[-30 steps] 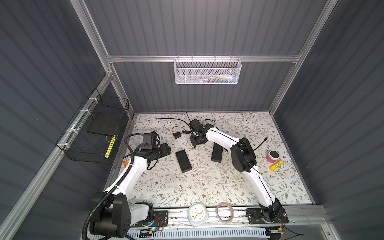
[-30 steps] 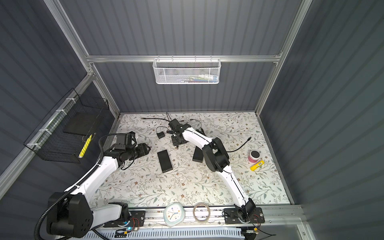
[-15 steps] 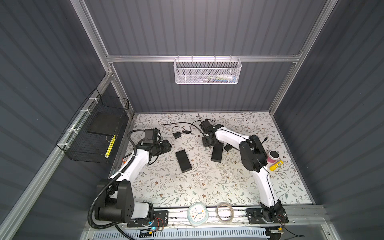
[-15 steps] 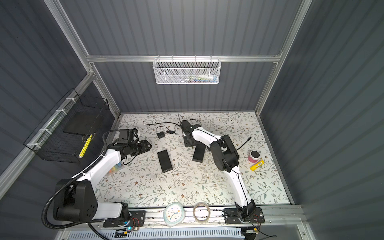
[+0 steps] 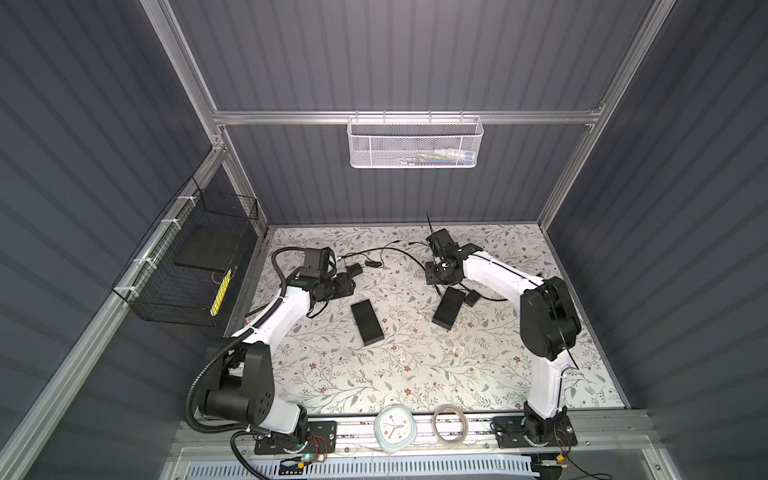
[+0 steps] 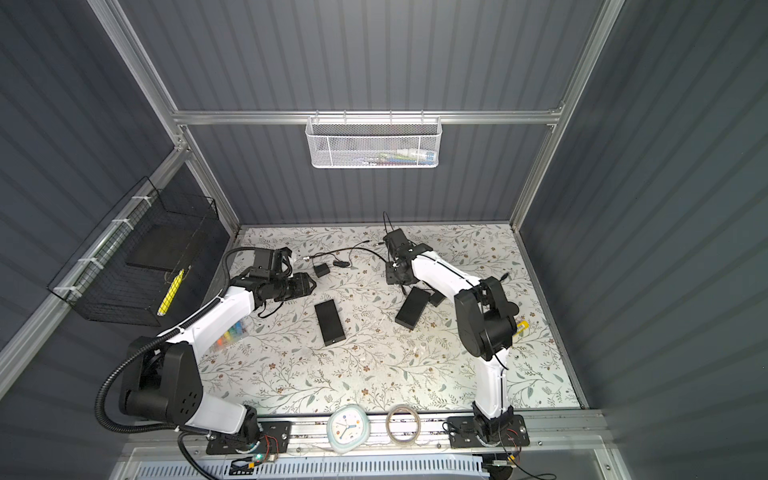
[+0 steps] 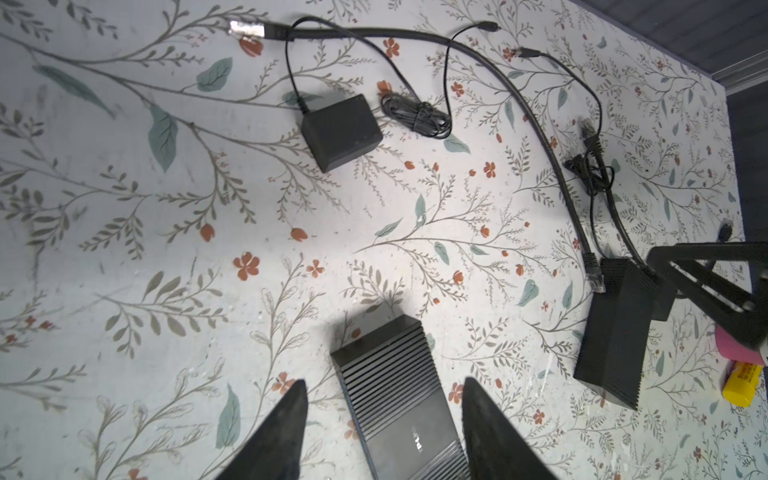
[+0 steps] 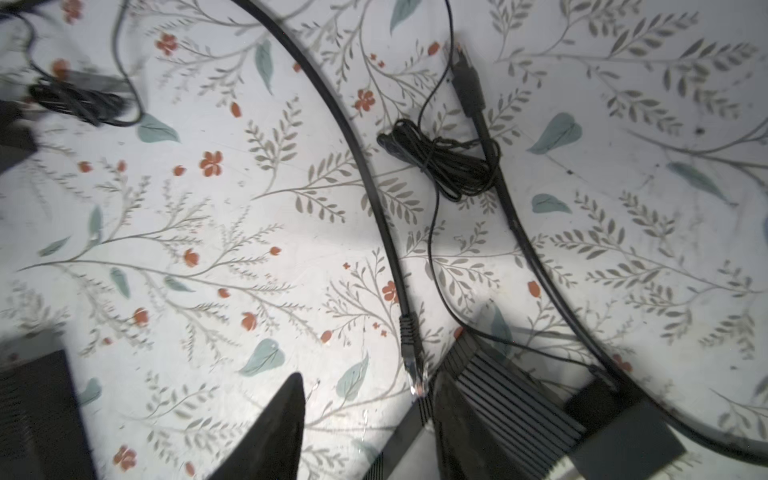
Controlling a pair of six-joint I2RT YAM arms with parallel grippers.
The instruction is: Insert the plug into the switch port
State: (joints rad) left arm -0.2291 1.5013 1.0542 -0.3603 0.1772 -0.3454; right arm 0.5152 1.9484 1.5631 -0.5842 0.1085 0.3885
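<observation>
A clock (image 5: 395, 428) and a tape roll (image 5: 450, 424) sit on the front rail (image 5: 357, 430). On the counter (image 5: 415, 374), the centre box (image 5: 366, 323) lies just before the left pincer (image 7: 384, 380), jaws wide and empty, arm stretched low. The right pincer (image 8: 368, 378), jaws parted, grips nothing, its arm's elbow high. The plug (image 8: 415, 376) lies at a corner of the ribbed box (image 8: 511, 386); the switch port is hidden. Behind: coiled cables (image 7: 417, 114), an adapter (image 7: 340, 133).

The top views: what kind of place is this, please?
Probably an enclosed robot test cell: a left arm and a right arm bolted to a front rail, grey ribbed wall panels in an aluminium frame, a flat black box and a cable on a flower-patterned table.
</observation>
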